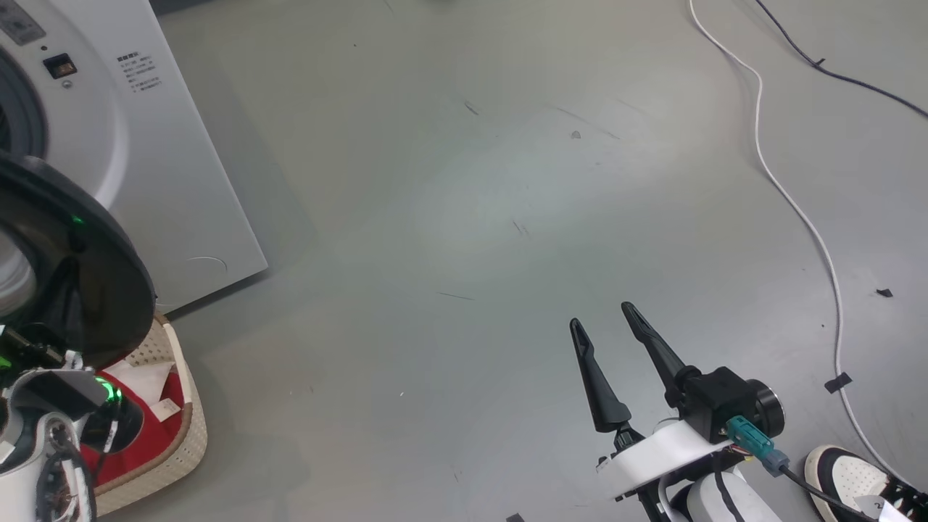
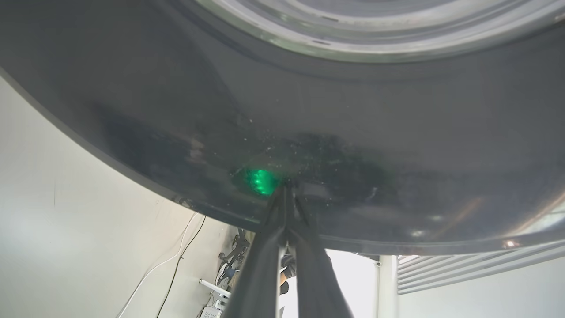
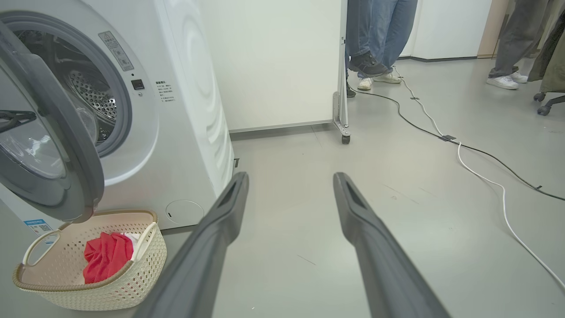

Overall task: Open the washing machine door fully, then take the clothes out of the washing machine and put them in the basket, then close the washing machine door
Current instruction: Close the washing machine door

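Observation:
The washing machine [image 3: 190, 110] stands at the left with its steel drum [image 3: 88, 92] in sight. The washing machine door [image 3: 66, 145] hangs partly open, its black rim [image 1: 94, 275] above the basket. My left gripper [image 2: 288, 187] is shut, its tips pressed against the glossy black door rim [image 2: 397, 132] below the glass window [image 2: 375, 26]. The cream basket [image 3: 141, 265] sits on the floor under the door, with the red clothes [image 3: 106, 256] inside it. My right gripper [image 1: 602, 315] is open with nothing between its fingers, low over the grey floor to the right of the machine.
A white cable [image 1: 797, 210] and a black cable [image 1: 834, 72] run over the floor at the right. A shoe [image 1: 848, 478] is close beside my right arm. People's legs [image 3: 379, 35] stand by a wheeled partition [image 3: 342, 110]; another person's legs [image 3: 512, 44] are further right.

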